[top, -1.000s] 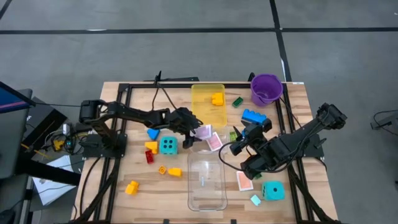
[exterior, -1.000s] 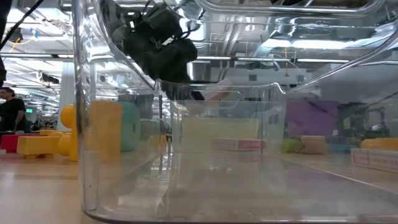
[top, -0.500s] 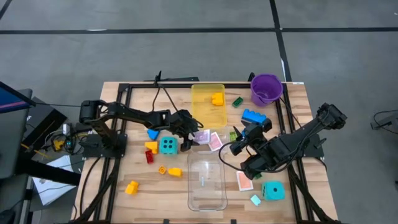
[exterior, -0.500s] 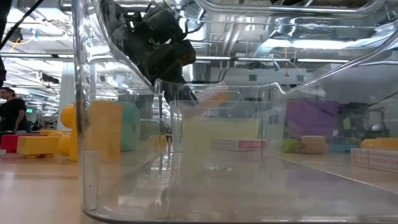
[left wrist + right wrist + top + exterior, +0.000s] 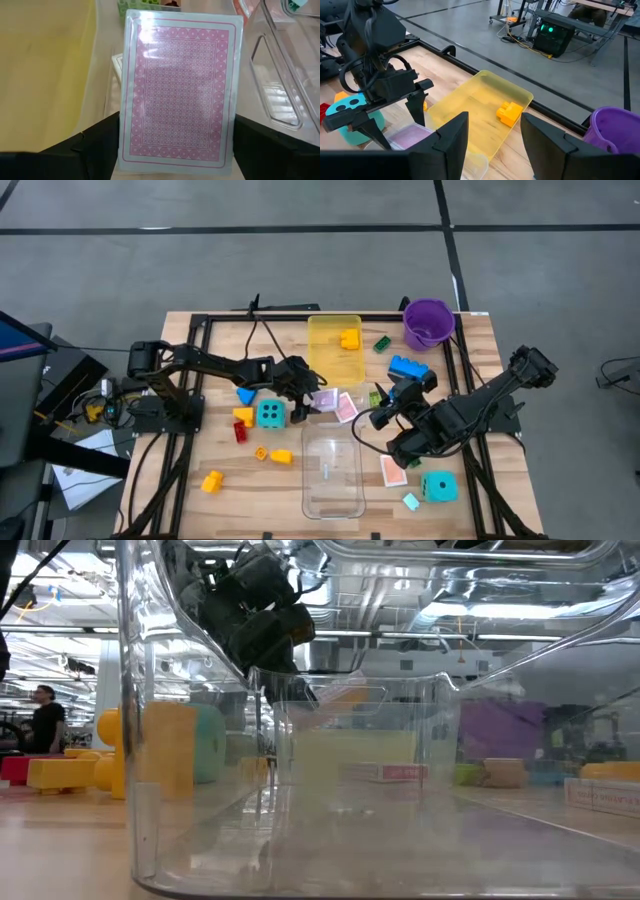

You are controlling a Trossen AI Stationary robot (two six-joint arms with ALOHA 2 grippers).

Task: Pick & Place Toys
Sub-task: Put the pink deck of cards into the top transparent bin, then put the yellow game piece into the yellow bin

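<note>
Toys lie scattered over the wooden bench (image 5: 200,455), and only one brick has reached a container: a yellow brick (image 5: 349,338) sits inside the yellow-tinted tray (image 5: 325,355) at the far side. The clear tray (image 5: 332,478) near the front edge holds no toy that can be made out. The purple bucket (image 5: 428,324) stands at the far right corner; it looks empty.

The left end effector (image 5: 303,398) hovers between those two trays, its fingers spread on either side of a pink-backed playing card (image 5: 179,87); whether they actually grip the card cannot be told. Another pink-backed card lies just beside it in a clear middle tray. A cyan dotted die (image 5: 270,414) sits just left of that end effector, with red, yellow and blue bricks (image 5: 243,418) near it.

The right end effector (image 5: 385,412) hangs over the bench right of the cards, its fingers parted and holding nothing. A second cyan die (image 5: 438,487) rests near the front right, and a blue brick (image 5: 407,367) lies below the bucket.
</note>
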